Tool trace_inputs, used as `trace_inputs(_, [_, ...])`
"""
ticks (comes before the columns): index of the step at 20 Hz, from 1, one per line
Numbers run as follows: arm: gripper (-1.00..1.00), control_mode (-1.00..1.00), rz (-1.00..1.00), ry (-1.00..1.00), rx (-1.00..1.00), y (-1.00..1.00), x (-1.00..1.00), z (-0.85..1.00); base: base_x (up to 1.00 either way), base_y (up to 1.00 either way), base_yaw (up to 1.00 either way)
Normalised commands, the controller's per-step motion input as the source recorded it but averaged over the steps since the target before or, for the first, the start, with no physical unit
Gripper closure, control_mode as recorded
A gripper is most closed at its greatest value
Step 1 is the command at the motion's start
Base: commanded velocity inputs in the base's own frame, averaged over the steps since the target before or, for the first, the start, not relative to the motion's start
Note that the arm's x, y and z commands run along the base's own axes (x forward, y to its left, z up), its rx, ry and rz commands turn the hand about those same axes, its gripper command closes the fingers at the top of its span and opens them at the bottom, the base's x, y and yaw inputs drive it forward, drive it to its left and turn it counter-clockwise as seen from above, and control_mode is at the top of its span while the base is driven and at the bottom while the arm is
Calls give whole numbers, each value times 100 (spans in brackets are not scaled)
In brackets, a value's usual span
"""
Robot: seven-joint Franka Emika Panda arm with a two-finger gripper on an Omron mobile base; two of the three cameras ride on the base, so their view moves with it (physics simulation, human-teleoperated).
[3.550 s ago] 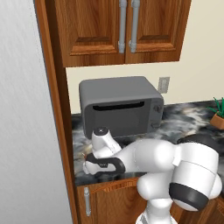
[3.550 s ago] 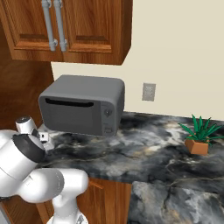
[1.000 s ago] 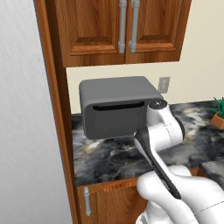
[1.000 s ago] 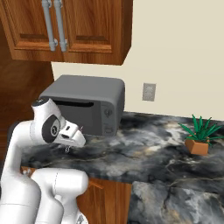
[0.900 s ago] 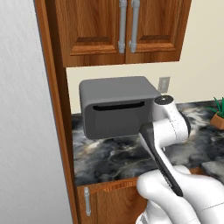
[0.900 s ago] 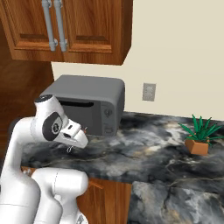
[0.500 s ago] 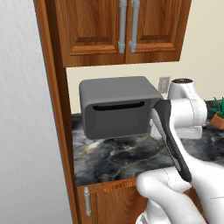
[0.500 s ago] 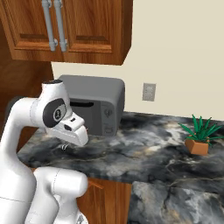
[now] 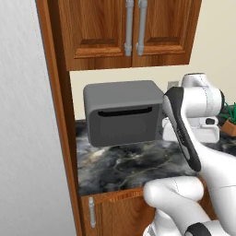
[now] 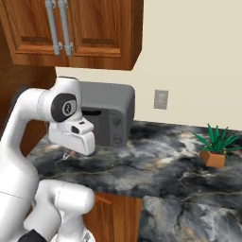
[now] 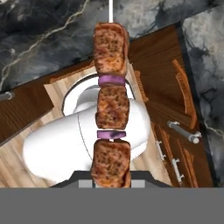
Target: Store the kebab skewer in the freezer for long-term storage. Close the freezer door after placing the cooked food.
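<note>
Kebab skewer (image 11: 111, 118) red-brown, purple; toaster oven (image 9: 123, 112) grey

This was a home kitchen, though a rendered one. Wooden wall cabinets (image 9: 133, 32) with grey bar handles (image 9: 129, 26) filled the top of the left base view, and the same kind of cabinet doors (image 10: 71, 30) sat at the upper left of the right base view. Below them ran a dark marbled stone counter (image 10: 156, 165), with wooden base cabinets (image 9: 110, 209) underneath. A grey toaster oven (image 9: 122, 113) stood on the counter at the centre of the left base view. On the cream wall (image 10: 198, 56) was a wall socket (image 10: 160, 99), and a small potted plant (image 10: 215, 144) stood at the right.
</note>
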Motion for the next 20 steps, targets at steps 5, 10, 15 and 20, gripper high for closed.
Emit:
trace_inputs(5, [100,-100,-1,-10,-1,3,-81,4,0,0,0])
trace_inputs(10, [100,-100,0,-18,4,0,-68,24,0,0,0])
trace_inputs(15, [100,-100,3,-14,-3,11,-28,68,0,0,0])
trace_inputs(20, [100,-100,1,-1,-2,4,-1,28,0,0,0])
